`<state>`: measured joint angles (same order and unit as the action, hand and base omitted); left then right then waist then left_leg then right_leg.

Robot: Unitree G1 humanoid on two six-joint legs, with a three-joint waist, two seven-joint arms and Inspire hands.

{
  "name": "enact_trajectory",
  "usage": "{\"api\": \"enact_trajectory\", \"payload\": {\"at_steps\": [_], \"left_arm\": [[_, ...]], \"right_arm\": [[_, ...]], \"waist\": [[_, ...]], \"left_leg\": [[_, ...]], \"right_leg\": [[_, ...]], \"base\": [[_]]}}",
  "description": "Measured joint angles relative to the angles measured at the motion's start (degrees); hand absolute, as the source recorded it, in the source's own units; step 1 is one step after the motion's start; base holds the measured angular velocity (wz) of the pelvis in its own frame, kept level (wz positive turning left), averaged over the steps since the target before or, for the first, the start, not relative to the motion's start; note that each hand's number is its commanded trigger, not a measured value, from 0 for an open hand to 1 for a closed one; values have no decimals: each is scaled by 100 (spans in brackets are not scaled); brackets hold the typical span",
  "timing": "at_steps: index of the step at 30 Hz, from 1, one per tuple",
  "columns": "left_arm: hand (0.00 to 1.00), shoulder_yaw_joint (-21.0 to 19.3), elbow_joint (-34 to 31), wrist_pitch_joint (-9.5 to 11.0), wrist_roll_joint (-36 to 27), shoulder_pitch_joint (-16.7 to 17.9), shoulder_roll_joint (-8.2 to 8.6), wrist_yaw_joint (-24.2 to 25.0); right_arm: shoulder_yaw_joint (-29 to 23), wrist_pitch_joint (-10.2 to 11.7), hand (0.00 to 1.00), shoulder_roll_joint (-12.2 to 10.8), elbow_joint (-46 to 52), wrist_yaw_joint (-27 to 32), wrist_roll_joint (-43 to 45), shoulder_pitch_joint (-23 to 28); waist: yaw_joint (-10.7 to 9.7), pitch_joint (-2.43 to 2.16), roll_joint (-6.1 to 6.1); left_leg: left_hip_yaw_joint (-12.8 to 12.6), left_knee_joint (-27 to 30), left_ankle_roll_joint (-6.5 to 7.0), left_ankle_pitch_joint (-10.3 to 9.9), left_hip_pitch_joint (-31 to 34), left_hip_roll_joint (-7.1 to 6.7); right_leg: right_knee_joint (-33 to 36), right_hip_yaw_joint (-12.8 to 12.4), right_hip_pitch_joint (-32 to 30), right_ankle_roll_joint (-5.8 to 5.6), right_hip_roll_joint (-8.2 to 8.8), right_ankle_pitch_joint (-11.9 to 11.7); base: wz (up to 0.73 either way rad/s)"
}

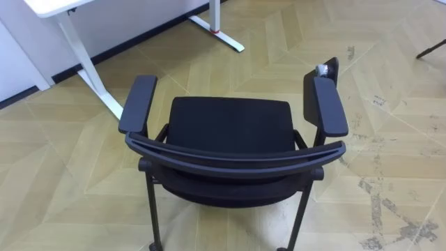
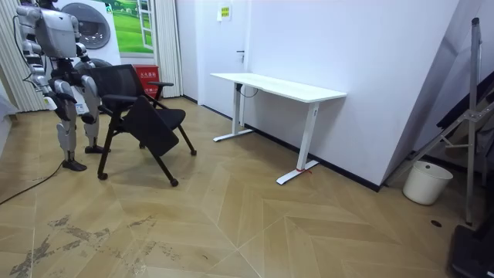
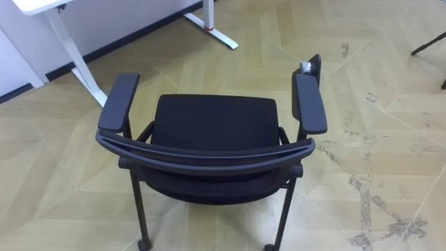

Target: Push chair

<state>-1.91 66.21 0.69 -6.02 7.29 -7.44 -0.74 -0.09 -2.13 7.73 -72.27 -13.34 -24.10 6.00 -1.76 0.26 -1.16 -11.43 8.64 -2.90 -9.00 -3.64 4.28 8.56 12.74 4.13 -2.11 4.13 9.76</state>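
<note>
A black chair (image 1: 230,125) with two padded armrests stands right below me on the wooden floor, its curved backrest (image 1: 237,157) nearest to me and its seat facing a white desk. In the right eye view the chair (image 3: 216,122) looks the same. In the room view I stand upright just behind the chair (image 2: 143,108), at the room view's left. My left hand (image 2: 91,96) hangs by the backrest and my right hand (image 2: 38,85) is at my other side; both are too small to read.
The white desk (image 2: 278,86) stands along the wall ahead, its legs and foot (image 1: 90,77) just past the chair's left armrest. A washing machine (image 2: 93,27) and a red box (image 2: 147,77) are behind me. A white bucket (image 2: 427,182) sits far right.
</note>
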Motion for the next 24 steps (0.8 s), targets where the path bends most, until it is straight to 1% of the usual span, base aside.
{"api": "enact_trajectory", "payload": {"at_steps": [1, 7, 14, 16, 20, 24], "left_arm": [[0, 13, -13, -14, 4, 0, -1, -13], [0, 15, -62, -76, 118, -19, 1, -25], [0, 9, -53, -74, 224, -22, 1, -62], [0, 9, -51, -73, 227, -16, 5, -109], [0, 1, -52, -73, 209, -8, 11, -158], [0, -16, -54, -75, 123, 9, 22, -251]], "right_arm": [[0, -47, 0, 0, -1, 1, -40, -4], [-5, -54, 0, -2, -19, 111, -69, -23], [-21, -46, 0, -33, -56, 267, -72, -39], [-89, -45, 0, -43, -76, 262, -81, -39], [-142, -47, 0, -51, -124, 255, -84, -39], [-142, -51, 0, -54, -101, 286, -87, -34]], "waist": [[2, -2, 2], [-4, -3, -2], [-71, -1, 0], [-95, 0, 1], [-97, 8, -20], [-88, 1, -27]], "left_leg": [[0, 0, 0, 0, 0, 0], [-20, 0, 0, 0, -9, -1], [-5, 0, 0, 0, -9, -2], [-7, 0, 0, 0, -11, -5], [-10, 0, 0, 0, -9, -6], [-14, -3, 0, 0, -4, -6]], "right_leg": [[0, -1, 0, 0, -1, 0], [10, -39, 1, 0, -2, 0], [1, -53, 14, 0, -5, 0], [-6, -147, 12, 4, -21, 3], [-8, -146, 10, 4, -22, 3], [-49, -146, 10, 2, -22, 4]], "base": [[0], [-1], [0], [0], [0], [0]]}}
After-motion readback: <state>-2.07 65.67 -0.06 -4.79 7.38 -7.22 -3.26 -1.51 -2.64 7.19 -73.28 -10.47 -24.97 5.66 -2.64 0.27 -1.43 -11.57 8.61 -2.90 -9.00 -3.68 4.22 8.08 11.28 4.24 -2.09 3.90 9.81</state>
